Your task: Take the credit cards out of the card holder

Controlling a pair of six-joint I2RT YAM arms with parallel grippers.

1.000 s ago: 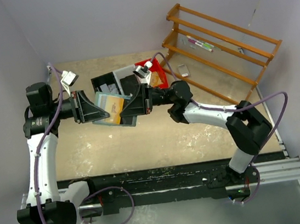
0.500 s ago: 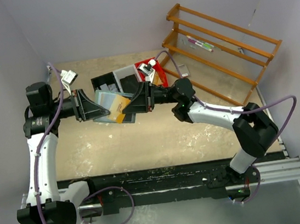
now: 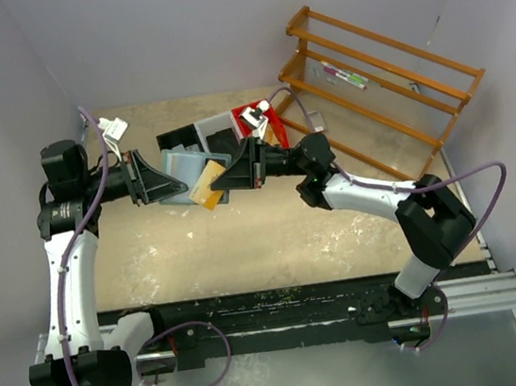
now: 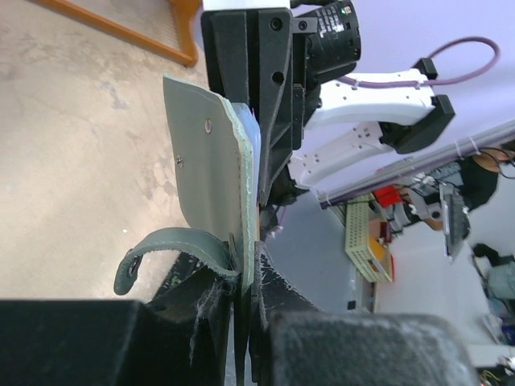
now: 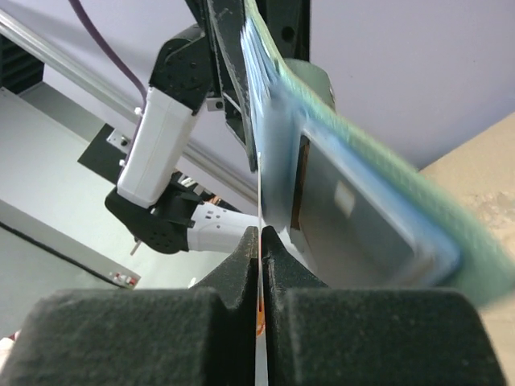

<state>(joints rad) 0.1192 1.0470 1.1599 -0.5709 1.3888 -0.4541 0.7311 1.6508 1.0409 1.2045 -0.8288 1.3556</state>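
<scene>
A tan-orange credit card [image 3: 205, 183] is out of the card holder's pocket, and one end is pinched in the right gripper [image 3: 221, 182], whose fingers are pressed together on it. In the right wrist view the card [image 5: 259, 211] shows edge-on as a thin line running straight out from the tips of the closed gripper [image 5: 260, 241]. The mint-green holder [image 5: 362, 201] fans open just ahead and to the right of those tips, with its clear pocket pages blurred.

The left gripper [image 3: 174, 187] clamps the holder from the opposite side, so the holder hangs in the air between the two grippers, above the counter [image 3: 245, 242]. In the left wrist view the holder [image 4: 209, 161] stands on edge directly ahead of the gripper [image 4: 245, 289], its lower edge squeezed between the fingers. The snap tab [image 4: 161, 253] curls out to the left of them. The right gripper [image 4: 257, 72] faces in from beyond the holder's far edge.

Behind the grippers, farther from the arm bases, a black bin [image 3: 180, 141], a grey bin [image 3: 214, 124] and a red bin [image 3: 263, 121] sit together on the counter. A small silver device [image 3: 316, 122] lies beyond the right gripper's wrist, in front of a wooden rack [image 3: 385, 72].
</scene>
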